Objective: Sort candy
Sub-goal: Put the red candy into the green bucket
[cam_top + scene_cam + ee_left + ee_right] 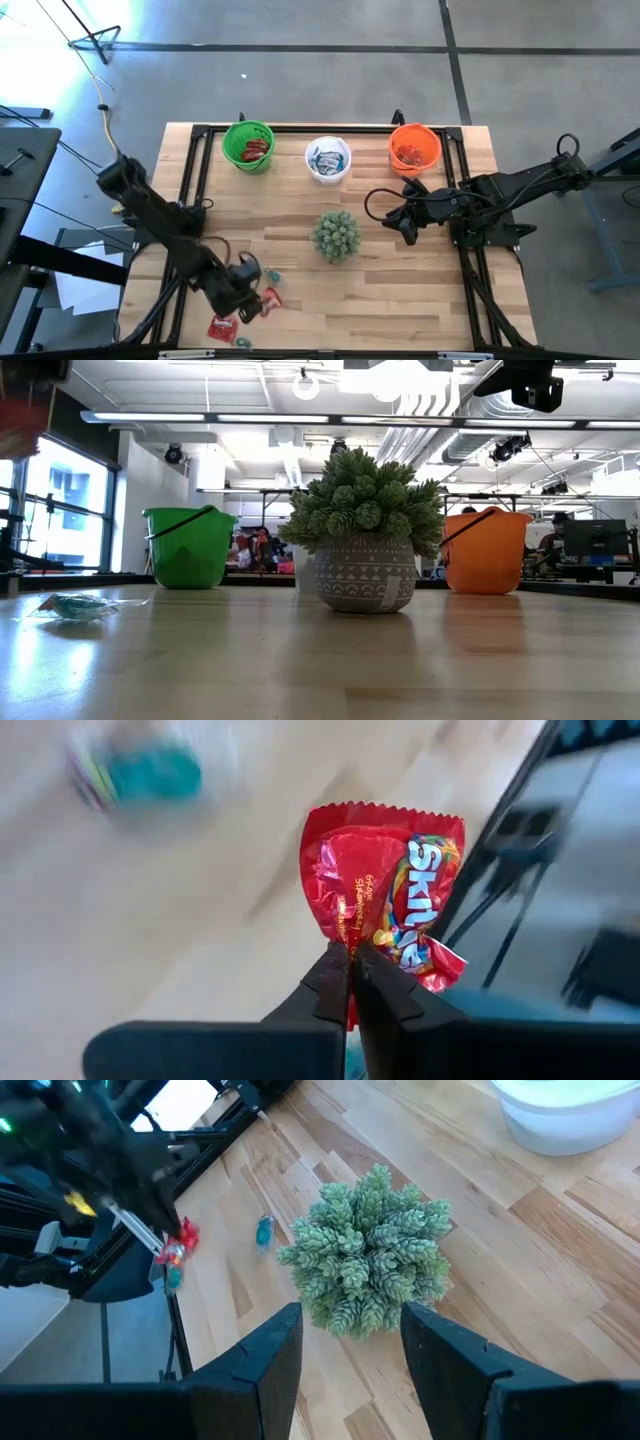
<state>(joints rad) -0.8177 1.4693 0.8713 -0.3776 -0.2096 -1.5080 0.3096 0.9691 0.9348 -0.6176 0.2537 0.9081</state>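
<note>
Red crinkly candy wrapper (385, 885) pinched in the shut left gripper (350, 965) above the wooden table (420, 290); right gripper (350, 1330) open beside spiky plant (336, 235). Green cup (248, 146) and orange cup (414, 148) hold red sweets, white cup (328, 159) bluish ones

Count taken from the high view. Cups: three in a row along the far edge, namely one green cup (248, 146), one white cup (328, 159) and one orange cup (414, 148). Spiky green plant (336, 235): one, in a patterned pot. Robot arms: two, one on each side. Loose candy outside the cups: two red-wrapped pieces, one (222, 327) on the table and one (270, 299) at the left arm's tip; at least two blue-wrapped pieces (272, 274). Candy inside the cups cannot be counted.
</note>
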